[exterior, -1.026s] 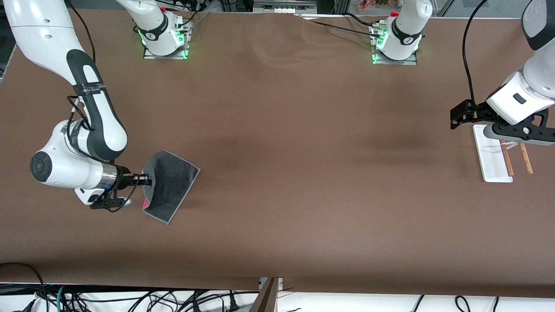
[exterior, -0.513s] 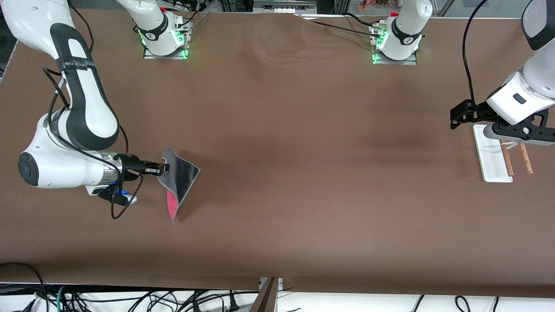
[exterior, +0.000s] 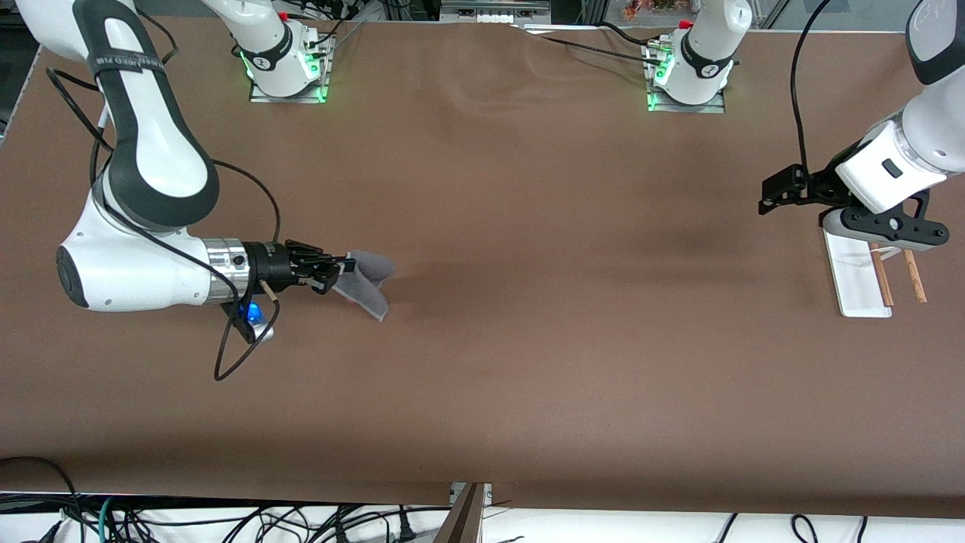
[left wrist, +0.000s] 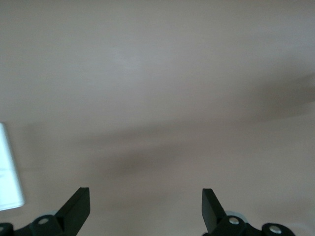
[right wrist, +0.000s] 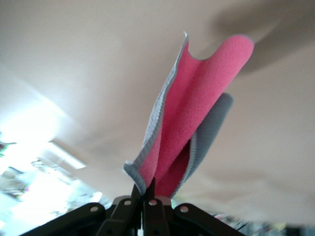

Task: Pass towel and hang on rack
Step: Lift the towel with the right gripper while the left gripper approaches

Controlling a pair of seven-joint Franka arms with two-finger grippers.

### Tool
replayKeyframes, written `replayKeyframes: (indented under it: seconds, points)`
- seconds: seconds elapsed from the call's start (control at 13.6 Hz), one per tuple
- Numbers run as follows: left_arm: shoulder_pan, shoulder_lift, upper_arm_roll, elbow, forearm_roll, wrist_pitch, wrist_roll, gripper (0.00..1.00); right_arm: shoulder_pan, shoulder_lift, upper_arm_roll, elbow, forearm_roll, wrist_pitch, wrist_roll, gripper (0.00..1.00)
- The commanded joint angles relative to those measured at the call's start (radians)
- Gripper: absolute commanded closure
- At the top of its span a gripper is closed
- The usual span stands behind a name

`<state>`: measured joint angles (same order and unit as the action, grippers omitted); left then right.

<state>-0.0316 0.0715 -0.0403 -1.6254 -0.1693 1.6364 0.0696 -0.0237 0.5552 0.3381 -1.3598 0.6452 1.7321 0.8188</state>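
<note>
My right gripper (exterior: 348, 265) is shut on one edge of the towel (exterior: 369, 285) and holds it clear of the brown table, toward the right arm's end. In the right wrist view the towel (right wrist: 197, 113) hangs folded from the right gripper (right wrist: 149, 189), grey outside and pink inside. The rack (exterior: 856, 283) stands at the left arm's end, a white base with two wooden rods (exterior: 882, 275). My left gripper (exterior: 882, 226) hovers over the rack's end farther from the front camera. In the left wrist view the left gripper (left wrist: 146, 206) is open and empty, with the rack's base (left wrist: 7, 172) at the edge.
The two arm bases (exterior: 286, 64) (exterior: 690, 72) with green lights stand along the table's edge farthest from the front camera. Cables (exterior: 226, 520) lie below the table's near edge. A black cable (exterior: 249, 332) loops from the right wrist.
My right gripper has lifted the towel off the table and carried it toward the table's middle. The towel now hangs folded. My left gripper has shifted a little toward the middle.
</note>
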Motion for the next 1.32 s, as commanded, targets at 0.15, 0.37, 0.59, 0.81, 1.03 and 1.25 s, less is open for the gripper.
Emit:
replayKeyframes:
  seconds: [0.15,0.37,0.59,0.81,1.03,1.25]
  points:
    - [-0.025,0.046,-0.001,0.024,-0.152,-0.029,0.117,0.00,-0.007,-0.001,0.139,0.070,0.125,0.058,0.362,1.00]
    - [-0.033,0.122,-0.001,0.024,-0.356,-0.027,0.300,0.00,-0.001,-0.001,0.246,0.080,0.156,0.176,0.578,1.00]
    - [-0.031,0.192,-0.001,0.022,-0.502,-0.021,0.482,0.00,-0.002,-0.001,0.334,0.119,0.171,0.265,0.764,1.00]
    - [-0.036,0.255,-0.003,0.025,-0.616,0.025,0.671,0.00,0.004,-0.001,0.410,0.126,0.186,0.413,0.889,1.00]
    - [-0.047,0.309,-0.003,0.027,-0.748,0.078,0.835,0.00,0.036,0.000,0.449,0.125,0.194,0.559,0.983,1.00]
    - [-0.065,0.362,-0.006,0.033,-0.921,0.134,0.990,0.00,0.083,0.006,0.443,0.123,0.185,0.645,1.002,1.00]
